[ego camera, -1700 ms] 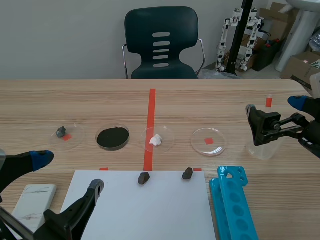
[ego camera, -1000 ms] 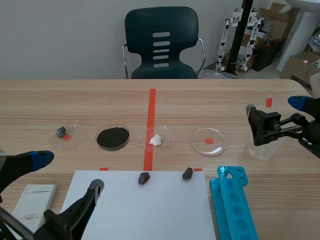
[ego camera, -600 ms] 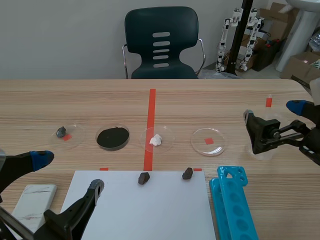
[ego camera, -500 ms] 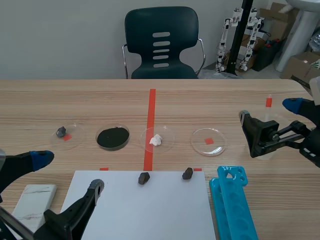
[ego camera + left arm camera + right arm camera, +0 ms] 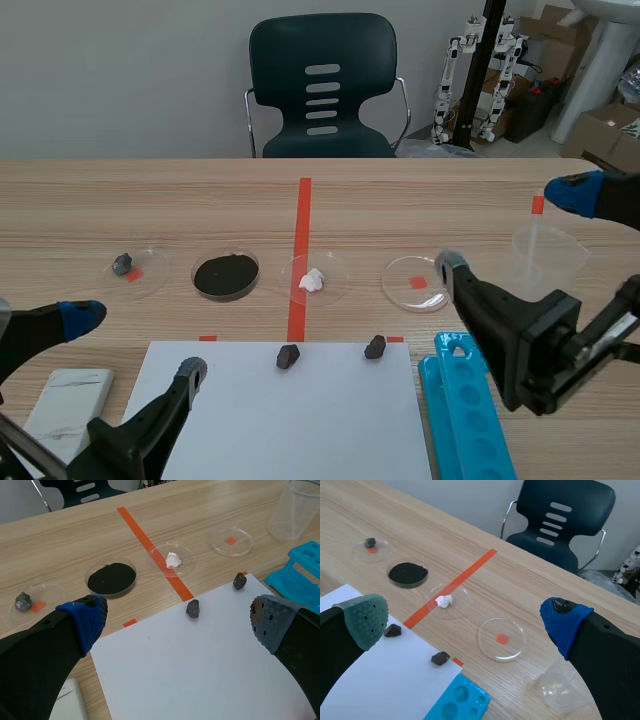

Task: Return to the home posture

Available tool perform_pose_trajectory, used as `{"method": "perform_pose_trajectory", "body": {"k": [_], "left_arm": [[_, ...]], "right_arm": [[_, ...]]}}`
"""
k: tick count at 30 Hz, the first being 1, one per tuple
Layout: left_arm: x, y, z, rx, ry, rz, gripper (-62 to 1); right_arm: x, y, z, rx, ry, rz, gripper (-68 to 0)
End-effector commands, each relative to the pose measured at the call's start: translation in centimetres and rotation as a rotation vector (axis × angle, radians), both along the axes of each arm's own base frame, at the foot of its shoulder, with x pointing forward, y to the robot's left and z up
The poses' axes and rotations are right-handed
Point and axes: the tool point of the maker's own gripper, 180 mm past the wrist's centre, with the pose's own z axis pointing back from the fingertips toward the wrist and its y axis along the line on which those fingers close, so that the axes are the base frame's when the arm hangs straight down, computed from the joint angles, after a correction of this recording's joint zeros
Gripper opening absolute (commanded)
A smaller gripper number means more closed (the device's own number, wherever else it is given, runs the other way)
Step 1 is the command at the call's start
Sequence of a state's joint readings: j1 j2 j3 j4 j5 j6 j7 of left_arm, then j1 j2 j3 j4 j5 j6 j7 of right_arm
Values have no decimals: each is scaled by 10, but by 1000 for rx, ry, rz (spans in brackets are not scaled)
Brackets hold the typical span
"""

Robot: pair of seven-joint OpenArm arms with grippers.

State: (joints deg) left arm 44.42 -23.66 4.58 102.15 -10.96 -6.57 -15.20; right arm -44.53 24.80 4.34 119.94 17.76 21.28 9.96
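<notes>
Black right gripper (image 5: 510, 228) hangs over the table's right side, fingers spread wide and bare. What's the risk on the way home?

Mainly the clear plastic cup (image 5: 550, 255). In the scene view it shows in the gap between the two fingers. I'd judge a low sweep could clip it and tip it toward the blue plastic tube rack (image 5: 465, 410).

Does the right wrist view agree?

It settles the grip. The cup stands on the wood just beside the blue-padded finger, with nothing pinched between the pads. Only a corner of the rack shows there, though.

And the left gripper (image 5: 136, 344)?

Low at the near left, also wide open, holding nothing. Its own view shows one small dark stone (image 5: 192, 608) and another dark stone (image 5: 239, 581) on the far edge of the white paper sheet (image 5: 200, 665), ahead of the fingers. A forward drift could scatter them or drag the paper.

Anything only the scene view gives well?

The white slab (image 5: 68, 398) right beside the left arm, which the right wrist view misses entirely
</notes>
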Motion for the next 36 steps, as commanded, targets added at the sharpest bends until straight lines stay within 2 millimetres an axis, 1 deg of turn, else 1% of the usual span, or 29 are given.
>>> {"method": "perform_pose_trajectory", "body": {"k": [1,3,6,7,11,13,15,19,22,30,36], "left_arm": [[4,1,11,-11,-38,17,-6],[8,8,12,7,-53,58,-6],[13,22,19,33,-107,141,-6],[11,25,21,34,-120,153,-6],[2,22,37,-17,-201,146,-6],[-4,22,41,-33,-218,144,-6],[-7,21,39,-34,-208,142,-6],[-12,20,35,-20,-190,127,-6],[-16,14,32,15,-188,85,-6],[-16,12,32,27,-196,71,-6],[-16,12,32,26,-198,71,-6]], "right_arm": [[-5,3,5,6,0,13,-33],[-16,10,8,14,18,31,-33],[-29,19,12,27,44,51,-33],[-33,21,13,31,52,56,-33],[-44,26,14,47,79,69,-33],[-48,28,16,56,86,75,-33],[-52,30,18,58,85,83,-33],[-53,32,20,55,71,90,-33],[-53,32,20,56,69,90,-33],[-53,32,21,59,66,90,-33],[-46,21,21,42,51,21,-33]]}}
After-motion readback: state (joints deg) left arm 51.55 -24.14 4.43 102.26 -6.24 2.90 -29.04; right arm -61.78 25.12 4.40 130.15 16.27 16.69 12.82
